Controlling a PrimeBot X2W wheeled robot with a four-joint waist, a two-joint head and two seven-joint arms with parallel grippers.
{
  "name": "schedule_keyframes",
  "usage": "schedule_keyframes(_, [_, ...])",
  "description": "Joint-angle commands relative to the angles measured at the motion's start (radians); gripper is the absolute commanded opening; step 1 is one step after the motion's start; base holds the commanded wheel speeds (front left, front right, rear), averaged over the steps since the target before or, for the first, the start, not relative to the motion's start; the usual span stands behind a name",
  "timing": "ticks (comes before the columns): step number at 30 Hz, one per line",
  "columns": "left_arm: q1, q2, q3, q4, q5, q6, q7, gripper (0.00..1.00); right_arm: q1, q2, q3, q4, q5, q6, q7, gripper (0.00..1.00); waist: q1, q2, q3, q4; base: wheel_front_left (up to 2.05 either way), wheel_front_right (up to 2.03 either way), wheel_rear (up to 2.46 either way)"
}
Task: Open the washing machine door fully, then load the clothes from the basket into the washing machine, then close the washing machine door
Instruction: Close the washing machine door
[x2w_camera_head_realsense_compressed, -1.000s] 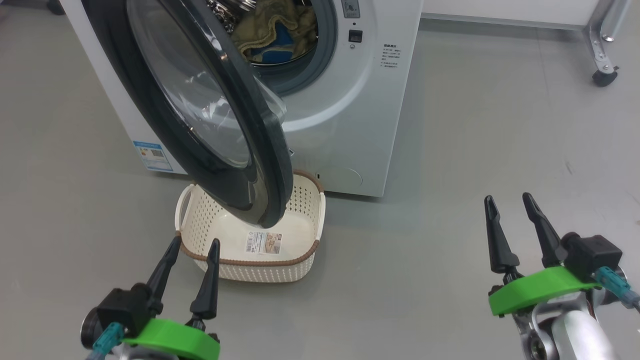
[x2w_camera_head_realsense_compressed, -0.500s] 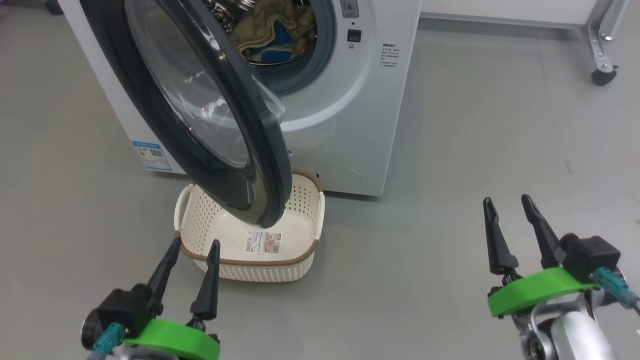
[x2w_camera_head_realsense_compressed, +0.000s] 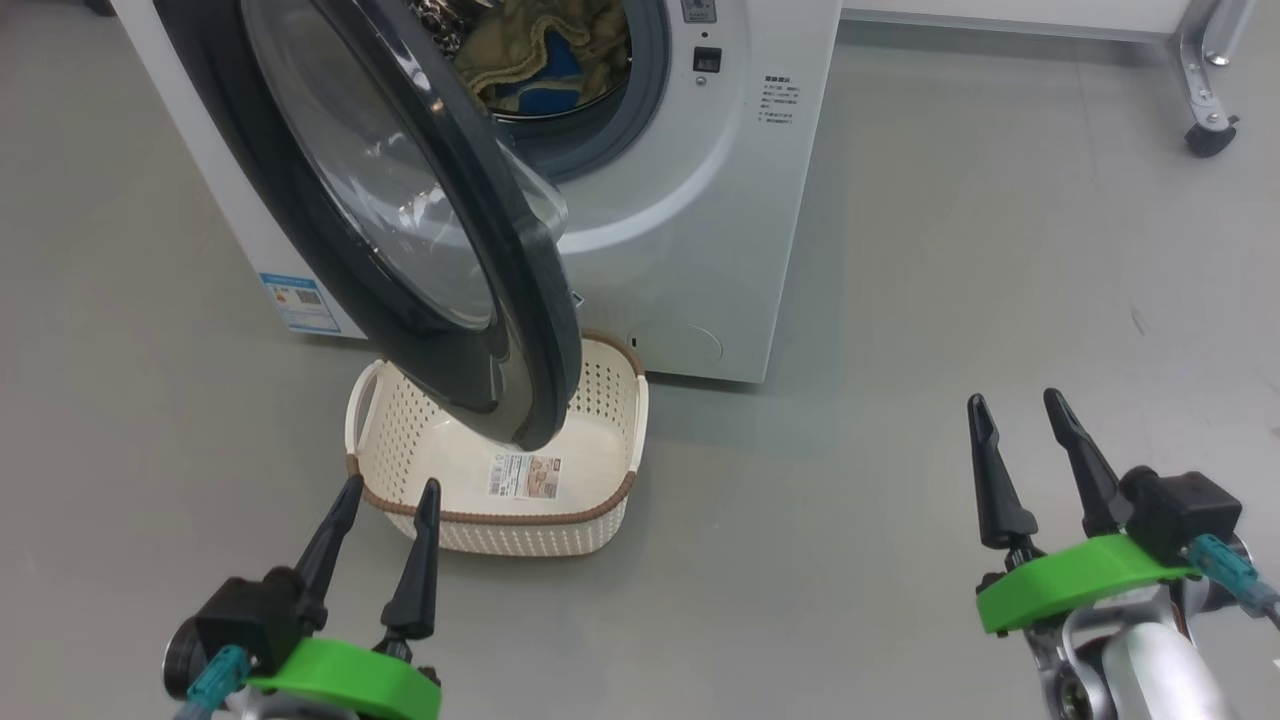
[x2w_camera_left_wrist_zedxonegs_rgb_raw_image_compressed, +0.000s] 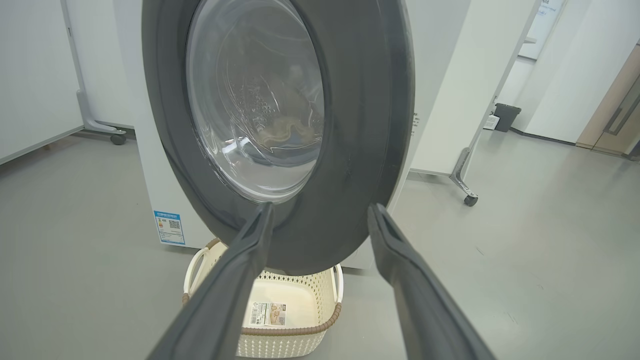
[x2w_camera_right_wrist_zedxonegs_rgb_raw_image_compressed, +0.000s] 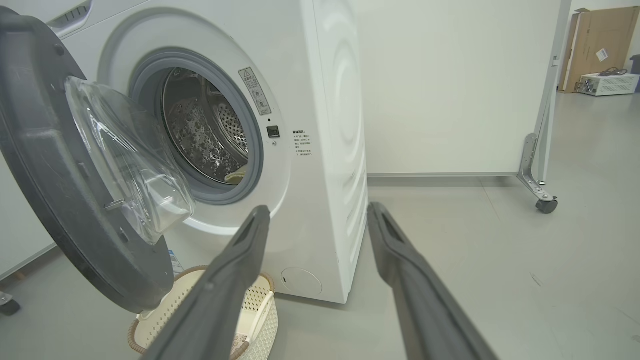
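Note:
The white washing machine (x2w_camera_head_realsense_compressed: 700, 220) stands at the top of the head view. Its door (x2w_camera_head_realsense_compressed: 520, 310), black-rimmed with a clear glass bowl, is swung out over the basket (x2w_camera_head_realsense_compressed: 520, 537). The clothes (x2w_camera_head_realsense_compressed: 540, 50), cream with blue patches, lie in the steel drum. Only a paper label shows inside the cream basket. My left gripper (x2w_camera_head_realsense_compressed: 391, 483) is open just in front of the basket's near rim, holding nothing. My right gripper (x2w_camera_head_realsense_compressed: 1013, 397) hangs open over bare floor, right of the machine. The left wrist view faces the door (x2w_camera_left_wrist_zedxonegs_rgb_raw_image_compressed: 360, 125) above the basket (x2w_camera_left_wrist_zedxonegs_rgb_raw_image_compressed: 300, 335). The right wrist view shows the drum opening (x2w_camera_right_wrist_zedxonegs_rgb_raw_image_compressed: 210, 130).
A white partition on a metal leg with a castor (x2w_camera_head_realsense_compressed: 1205, 135) stands behind and to the right of the machine. A dark bin (x2w_camera_left_wrist_zedxonegs_rgb_raw_image_compressed: 506, 116) sits by a far wall. Grey floor stretches to the right of the machine and basket.
The head camera has shifted a little, so the machine and basket sit slightly higher in the picture. Both grippers stay open in the same places.

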Motion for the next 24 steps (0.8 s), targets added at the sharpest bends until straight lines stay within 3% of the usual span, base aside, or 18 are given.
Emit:
schedule_keyframes(1, [-0.042,0.011,0.04,-0.026,0.001,0.0,-0.011,1.0,-0.026,-0.002,0.016,-0.03,-0.002,0.004,-0.01,1.0,0.0,0.0,0.0,0.0,0.0,0.0,0.0])
schedule_keyframes(9, [-0.044,0.011,0.037,-0.026,0.003,0.0,-0.011,1.0,-0.029,-0.002,0.007,-0.031,-0.004,0.004,-0.01,1.0,0.0,0.0,0.003,-0.001,0.0,0.0,0.0])
schedule_keyframes(10, [-0.045,0.01,0.036,-0.026,0.003,0.0,-0.011,1.0,-0.03,-0.002,0.005,-0.033,-0.004,0.004,-0.01,0.95,0.0,0.0,0.005,0.0,0.0,0.0,0.0])
schedule_keyframes(11, [-0.047,0.01,0.034,-0.026,0.004,0.0,-0.011,1.0,-0.033,-0.002,0.002,-0.04,-0.003,0.004,-0.01,0.3,0.0,0.0,0.008,0.001,0.0,0.0,0.0])
schedule_keyframes(12, [-0.05,0.009,0.033,-0.026,0.004,0.0,-0.011,1.0,-0.037,-0.002,-0.001,-0.048,0.0,0.004,-0.01,0.0,0.0,0.0,0.01,0.003,0.0,0.0,0.0])
schedule_keyframes(18, [-0.069,0.005,0.027,-0.03,0.005,0.0,-0.011,1.0,-0.084,-0.002,0.012,-0.108,-0.008,0.004,-0.01,0.0,0.0,0.0,0.037,0.023,0.0,0.0,0.0])
schedule_keyframes(24, [-0.09,-0.002,0.016,-0.033,0.004,0.0,-0.011,1.0,-0.179,-0.002,0.099,-0.162,-0.039,0.004,-0.01,0.0,0.0,0.0,0.071,0.055,0.0,0.0,0.0])
